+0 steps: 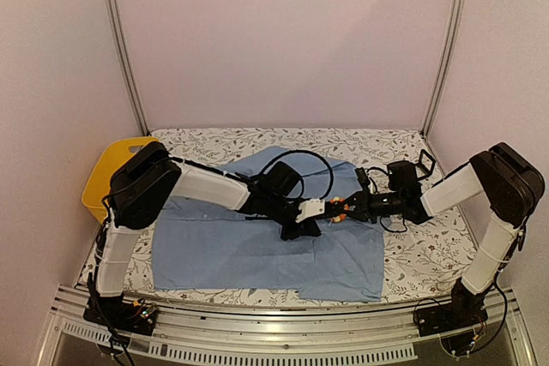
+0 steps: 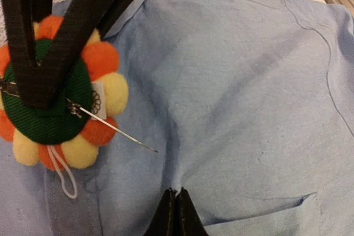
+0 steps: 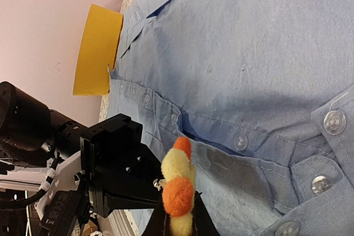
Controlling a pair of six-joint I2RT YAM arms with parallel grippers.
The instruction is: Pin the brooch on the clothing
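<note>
While right claw [image 3: 177, 220] clamps brooch [image 3: 178, 194], tips cropped | left claw [image 2: 176, 213] closed on shirt [image 2: 249, 81] fold, mostly cropped

the top external camera sits high behind the 2 arm bases and looks down and forward, far enough back to take in the whole table [image 1: 429, 250] and the spread shirt [image 1: 249, 246]. the left wrist camera hangs very near the shirt, facing down onto it, with the brooch [image 2: 55, 125] large at upper left. the right wrist camera is low and close, looking across the shirt toward the yellow basket [image 3: 98, 51]. all 3 views share the brooch and the shirt around it. the basket shows only in the top and right wrist views.
</note>
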